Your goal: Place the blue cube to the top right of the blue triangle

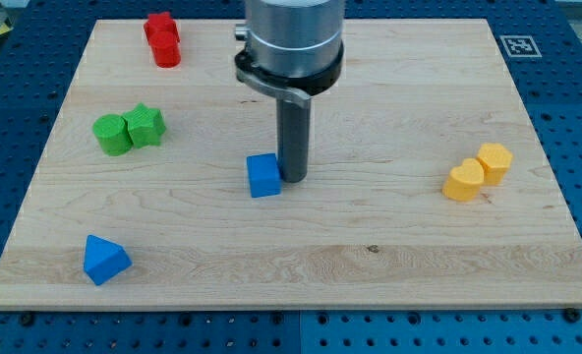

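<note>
The blue cube (263, 176) sits near the middle of the wooden board (389, 246). My tip (293, 178) stands right against the cube's right side, touching or nearly touching it. The blue triangle (104, 260) lies at the view's bottom left, far left of and below the cube. The arm's grey body hangs over the view's top centre and hides part of the board behind it.
Two red blocks (162, 39) sit together at the view's top left. Two green blocks (129, 130) sit together at the left. Two yellow blocks (478, 172) sit together at the right. A blue pegboard surrounds the board.
</note>
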`<state>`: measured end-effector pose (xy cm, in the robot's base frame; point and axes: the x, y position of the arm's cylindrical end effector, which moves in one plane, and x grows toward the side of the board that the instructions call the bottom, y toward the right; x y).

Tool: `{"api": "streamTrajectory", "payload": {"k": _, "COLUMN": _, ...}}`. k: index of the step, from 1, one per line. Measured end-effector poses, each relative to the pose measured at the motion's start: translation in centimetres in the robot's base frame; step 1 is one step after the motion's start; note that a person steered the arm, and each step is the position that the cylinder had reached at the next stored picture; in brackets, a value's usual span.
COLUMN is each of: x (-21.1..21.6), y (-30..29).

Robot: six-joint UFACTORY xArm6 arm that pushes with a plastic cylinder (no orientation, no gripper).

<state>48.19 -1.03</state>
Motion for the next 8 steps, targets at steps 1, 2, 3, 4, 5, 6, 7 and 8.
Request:
{"api": "streamTrajectory", "payload": {"k": 1, "x": 0.4, "y": -2.0}}
{"api": "streamTrajectory", "payload": {"k": 2, "x": 0.2, "y": -3.1}}
{"api": "streamTrajectory", "payload": {"k": 3, "x": 0.2, "y": -3.1}}
{"api": "streamTrajectory", "payload": {"k": 4, "x": -0.4, "y": -4.4}}
{"api": "streamTrajectory", "payload": {"k": 5, "x": -1.1, "y": -6.0}}
{"api": "streamTrajectory", "payload": {"k": 6, "x": 0.5, "y": -7.6}}
{"api": "streamTrajectory", "payload": {"k": 7, "x": 1.8, "y": -8.6}}
{"api": "streamTrajectory", "payload": {"k": 8, "x": 1.5, "y": -9.7}}
